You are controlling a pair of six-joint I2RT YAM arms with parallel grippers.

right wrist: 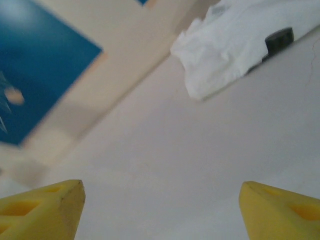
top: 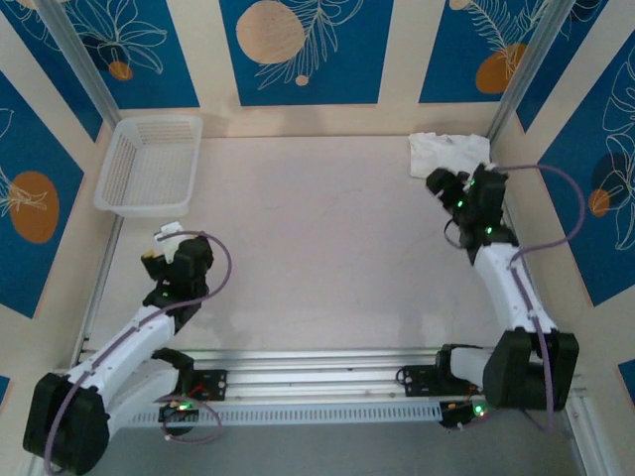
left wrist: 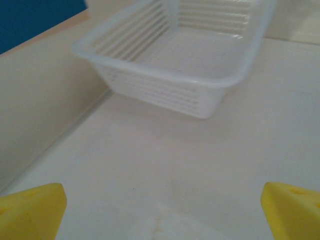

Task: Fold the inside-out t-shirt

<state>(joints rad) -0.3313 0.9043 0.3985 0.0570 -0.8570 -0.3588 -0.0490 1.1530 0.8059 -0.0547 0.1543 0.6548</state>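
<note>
left gripper point(left wrist: 160, 212): yellow fingers wide apart, holding nothing | right gripper point(right wrist: 160, 210): wide apart, empty too | plain white wrinkly cloth t-shirt point(right wrist: 225, 45): folded small in far right corner, near right gripper | step: fold looks finished | next: both arms draw back

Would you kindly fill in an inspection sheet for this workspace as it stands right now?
Surface: pale table, bare across the middle.
Job's things: white t-shirt folded small in the far right corner.
Clutter: white mesh basket at the far left, nothing seen inside.
Grippers: left gripper open over bare table, facing the basket; right gripper open near the t-shirt, holding nothing.
Cables: a purple cable loops along the left arm and the right arm, both clear of the t-shirt.
Surroundings: blue and cream patterned wall panels on three sides.
</note>
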